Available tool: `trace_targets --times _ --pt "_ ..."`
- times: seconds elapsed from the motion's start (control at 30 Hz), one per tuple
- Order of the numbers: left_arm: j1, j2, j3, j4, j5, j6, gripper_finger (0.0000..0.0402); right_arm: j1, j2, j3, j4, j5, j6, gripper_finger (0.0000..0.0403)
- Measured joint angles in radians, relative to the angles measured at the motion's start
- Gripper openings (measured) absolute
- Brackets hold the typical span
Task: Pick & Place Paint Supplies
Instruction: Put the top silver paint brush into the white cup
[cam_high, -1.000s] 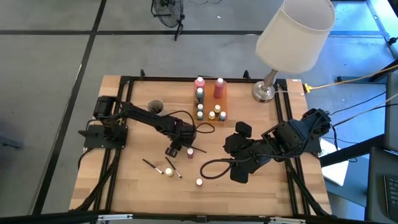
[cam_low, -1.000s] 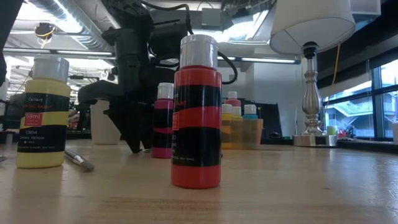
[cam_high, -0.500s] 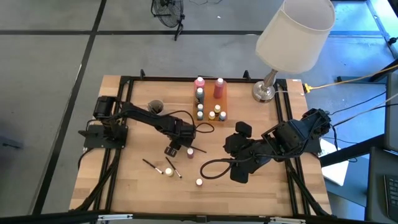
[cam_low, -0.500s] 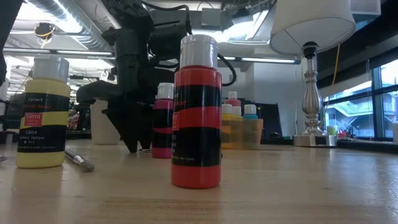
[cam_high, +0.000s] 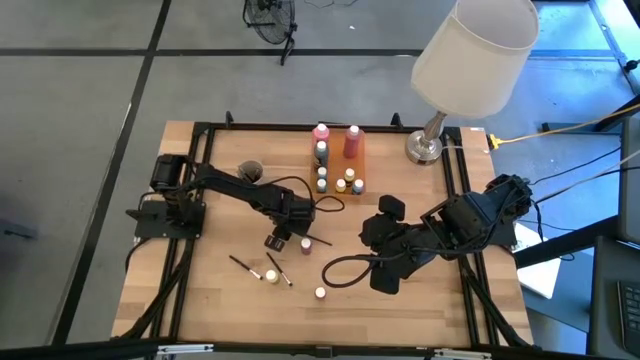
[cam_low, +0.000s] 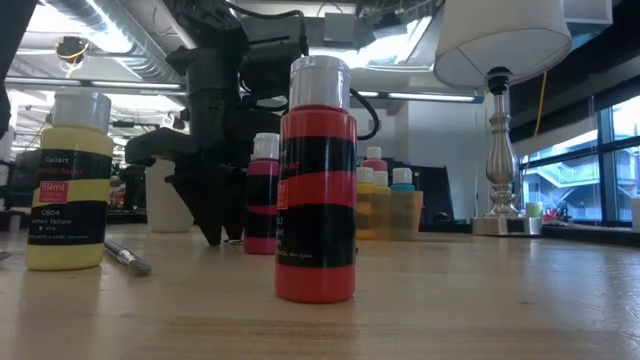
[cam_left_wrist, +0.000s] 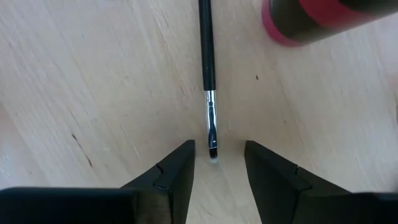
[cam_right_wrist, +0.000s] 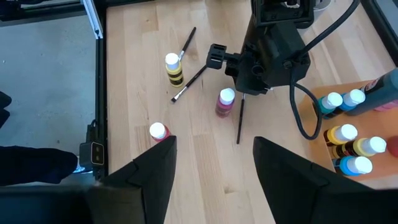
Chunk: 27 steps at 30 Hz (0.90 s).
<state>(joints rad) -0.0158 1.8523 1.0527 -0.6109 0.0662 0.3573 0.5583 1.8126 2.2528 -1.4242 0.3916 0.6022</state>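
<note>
"Caliart", "59ml" on yellow paint bottle (cam_low: 67, 185).

My high camera looks straight down over the whole tabletop (cam_high: 220, 300). The low one sits at surface level, close to a red bottle (cam_low: 316, 190). Left wrist hovers just above a brush (cam_left_wrist: 208, 74); right wrist, farther back, shares it.

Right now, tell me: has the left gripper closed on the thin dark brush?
No. The left gripper stands open, the thin dark brush lying untouched, its tip between the fingers.
</note>
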Motion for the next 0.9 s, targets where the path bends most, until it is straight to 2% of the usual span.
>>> trace_targets --times 0.57,0.9 --pt "0.001 0.0 -0.002 0.019 0.008 0.014 0.0135 -0.002 0.0 0.0 0.001 0.0 0.0 0.0217" --pt "0.002 0.0 -0.002 0.032 0.016 0.023 0.0075 -0.004 0.0 0.0 0.001 0.0 0.0 0.0217"
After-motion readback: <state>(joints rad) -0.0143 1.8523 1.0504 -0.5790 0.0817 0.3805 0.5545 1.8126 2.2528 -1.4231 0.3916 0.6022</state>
